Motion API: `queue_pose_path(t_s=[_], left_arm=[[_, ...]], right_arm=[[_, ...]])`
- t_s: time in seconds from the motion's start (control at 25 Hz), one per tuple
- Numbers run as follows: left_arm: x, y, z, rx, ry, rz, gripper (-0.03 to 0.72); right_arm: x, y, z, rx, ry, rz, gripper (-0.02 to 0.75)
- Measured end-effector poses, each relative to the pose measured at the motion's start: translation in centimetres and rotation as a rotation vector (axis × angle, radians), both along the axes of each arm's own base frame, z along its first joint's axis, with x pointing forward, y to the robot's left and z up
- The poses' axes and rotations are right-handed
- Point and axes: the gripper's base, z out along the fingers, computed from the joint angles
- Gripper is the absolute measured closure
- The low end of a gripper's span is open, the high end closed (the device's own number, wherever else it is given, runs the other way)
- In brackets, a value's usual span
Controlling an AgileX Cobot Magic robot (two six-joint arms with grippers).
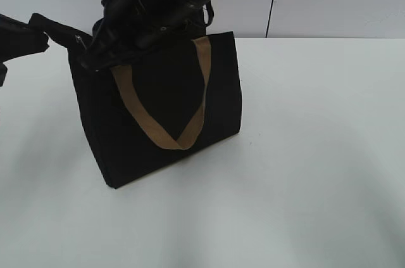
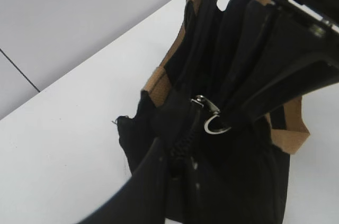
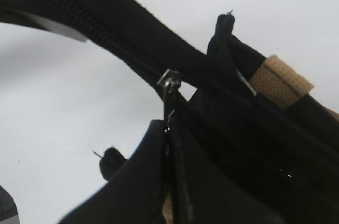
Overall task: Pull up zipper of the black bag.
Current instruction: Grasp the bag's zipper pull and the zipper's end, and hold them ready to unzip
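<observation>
Standing upright on the white table [image 1: 304,173], the black bag [image 1: 158,109] has its zipper [image 3: 106,38] running along the top edge. The right gripper [image 3: 168,144] is pinched on the silvery pull [image 3: 169,83]. The left gripper [image 1: 25,37] clamps the bag's corner tab.

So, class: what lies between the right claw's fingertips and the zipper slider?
Only the thin silvery metal pull, pinched by the right claw; right wrist view shows it.
</observation>
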Motion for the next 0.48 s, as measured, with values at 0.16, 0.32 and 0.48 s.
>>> queue_pose_path(t_s=[0.16,0.32,0.48], left_arm=[[-0.1,0.2,-0.3,0.05,0.013,-0.005,0.665],[-0.1,0.6,-0.8,0.108,0.048,0.018,0.665],[-0.3,0.9,-1.1,0.154,0.077,0.028,0.665]], right_arm=[[-0.1,0.0,0.0,0.0,0.019,-0.007,0.752],[-0.2,-0.3,0.3,-0.005,0.032,-0.002,0.752],[0.0,-0.8,0.4,-0.012,0.06,-0.004,0.752]])
